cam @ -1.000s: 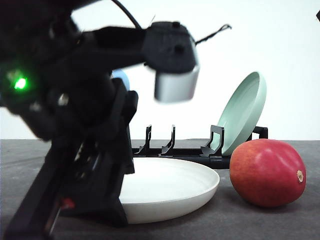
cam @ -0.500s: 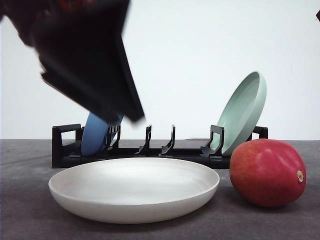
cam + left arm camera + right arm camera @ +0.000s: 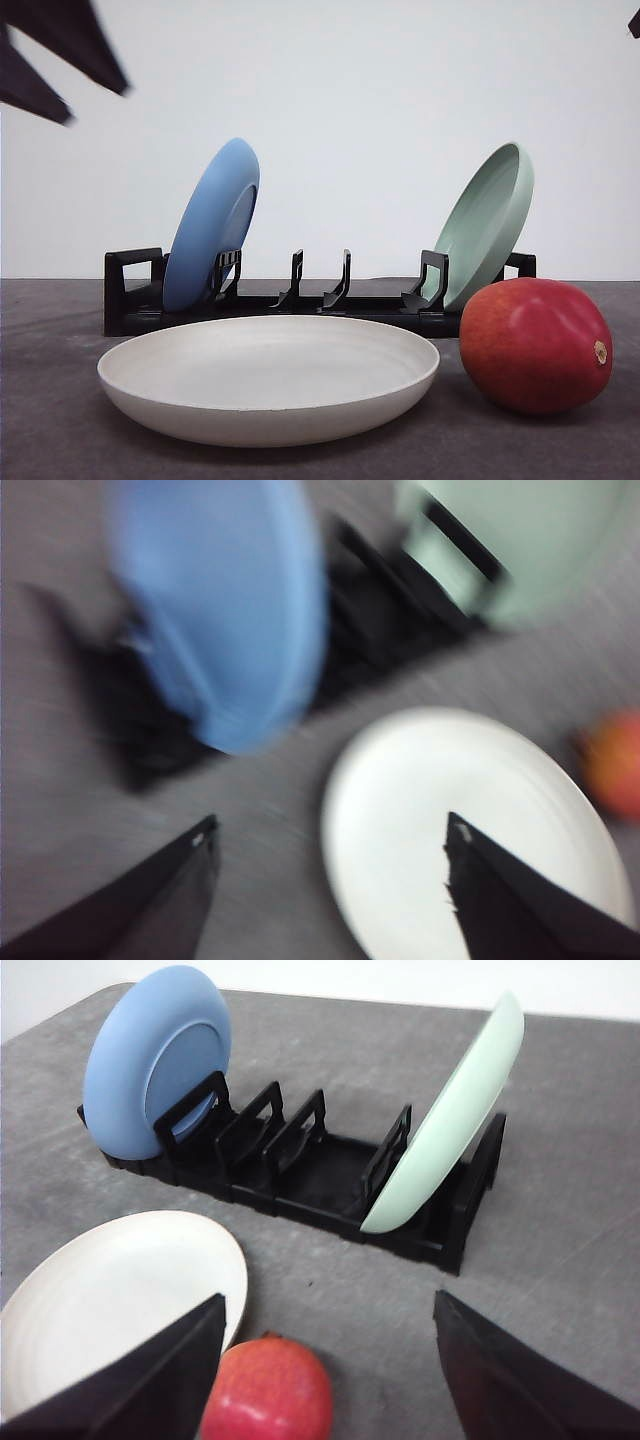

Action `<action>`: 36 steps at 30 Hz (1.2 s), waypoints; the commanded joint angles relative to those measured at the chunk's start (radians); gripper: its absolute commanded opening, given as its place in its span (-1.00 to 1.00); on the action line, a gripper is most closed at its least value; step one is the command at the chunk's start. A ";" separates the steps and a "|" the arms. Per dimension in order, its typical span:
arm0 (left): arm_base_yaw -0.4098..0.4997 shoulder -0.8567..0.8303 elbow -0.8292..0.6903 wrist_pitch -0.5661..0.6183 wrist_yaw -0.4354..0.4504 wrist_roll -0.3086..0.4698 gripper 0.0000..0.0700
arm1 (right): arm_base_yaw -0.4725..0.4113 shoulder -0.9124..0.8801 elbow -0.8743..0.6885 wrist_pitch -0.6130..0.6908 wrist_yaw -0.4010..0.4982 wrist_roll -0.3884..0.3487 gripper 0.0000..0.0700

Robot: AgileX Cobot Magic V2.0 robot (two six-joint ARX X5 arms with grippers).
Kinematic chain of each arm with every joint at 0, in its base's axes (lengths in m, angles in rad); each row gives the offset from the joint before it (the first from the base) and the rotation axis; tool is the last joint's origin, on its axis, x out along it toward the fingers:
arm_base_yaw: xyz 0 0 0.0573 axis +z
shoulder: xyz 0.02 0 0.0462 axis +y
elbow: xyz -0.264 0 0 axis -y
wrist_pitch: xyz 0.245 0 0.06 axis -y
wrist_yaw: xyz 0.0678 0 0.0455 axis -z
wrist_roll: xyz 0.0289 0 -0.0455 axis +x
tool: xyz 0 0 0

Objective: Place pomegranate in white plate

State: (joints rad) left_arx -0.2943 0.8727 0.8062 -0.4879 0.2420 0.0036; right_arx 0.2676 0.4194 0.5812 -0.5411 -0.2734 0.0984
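The pomegranate (image 3: pixel 536 346) is seen resting on the grey table (image 3: pixel 50 400), just beside the right edge of the white plate (image 3: pixel 268 378) and outside its rim; whether the two touch cannot be told. The plate lies flat and holds nothing. Behind it a black rack (image 3: pixel 300 300) is set across the table, with a blue plate (image 3: pixel 210 225) leaned in its left end and a pale green plate (image 3: pixel 487 225) leaned at its right end.

The left tool (image 3: pixel 330 880) is held above the table with its dark fingers (image 3: pixel 160 900) spread wide and nothing between them — the wrist picture is blurred, so the white plate beneath appears only roughly placed. The right tool (image 3: pixel 325 1380) is likewise spread wide and empty, and the pomegranate is seen between its fingers (image 3: pixel 140 1380), untouched.
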 commanded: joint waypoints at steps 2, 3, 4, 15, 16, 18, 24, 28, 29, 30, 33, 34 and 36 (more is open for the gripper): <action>0.085 -0.050 -0.038 0.079 0.005 -0.055 0.08 | 0.005 0.007 0.016 -0.004 -0.025 0.035 0.21; 0.111 -0.070 -0.054 0.105 0.005 -0.070 0.08 | 0.006 0.011 0.017 -0.006 -0.034 0.040 0.21; 0.135 -0.090 -0.071 0.125 0.005 -0.082 0.08 | 0.006 0.019 0.017 -0.008 -0.044 0.048 0.22; 0.177 -0.134 -0.128 0.114 0.005 -0.083 0.13 | 0.118 0.285 0.117 -0.094 -0.063 0.183 0.30; 0.172 -0.134 -0.128 0.114 0.005 -0.083 0.13 | 0.135 0.322 0.138 -0.120 -0.043 0.182 0.32; 0.164 -0.134 -0.128 0.113 0.005 -0.083 0.13 | 0.169 0.393 0.179 -0.164 0.000 0.182 0.42; 0.155 -0.134 -0.128 0.121 0.005 -0.084 0.13 | 0.257 0.567 0.259 -0.188 0.105 0.175 0.72; 0.155 -0.134 -0.128 0.121 0.005 -0.084 0.13 | 0.285 0.653 0.266 -0.170 0.126 0.174 0.81; 0.155 -0.134 -0.128 0.121 0.005 -0.084 0.13 | 0.291 0.677 0.266 -0.163 0.125 0.174 0.81; 0.154 -0.134 -0.128 0.121 0.005 -0.084 0.13 | 0.296 0.700 0.266 -0.155 0.124 0.174 0.81; 0.149 -0.134 -0.128 0.121 0.005 -0.084 0.13 | 0.310 0.766 0.266 -0.139 0.126 0.167 0.81; 0.147 -0.134 -0.128 0.121 0.005 -0.084 0.13 | 0.313 0.785 0.266 -0.138 0.128 0.161 0.81; 0.143 -0.134 -0.128 0.121 0.005 -0.084 0.13 | 0.316 0.828 0.266 -0.140 0.149 0.152 0.81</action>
State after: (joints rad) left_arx -0.1487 0.7327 0.6724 -0.3764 0.2420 -0.0727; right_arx 0.5752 1.2255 0.8337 -0.6864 -0.1335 0.2628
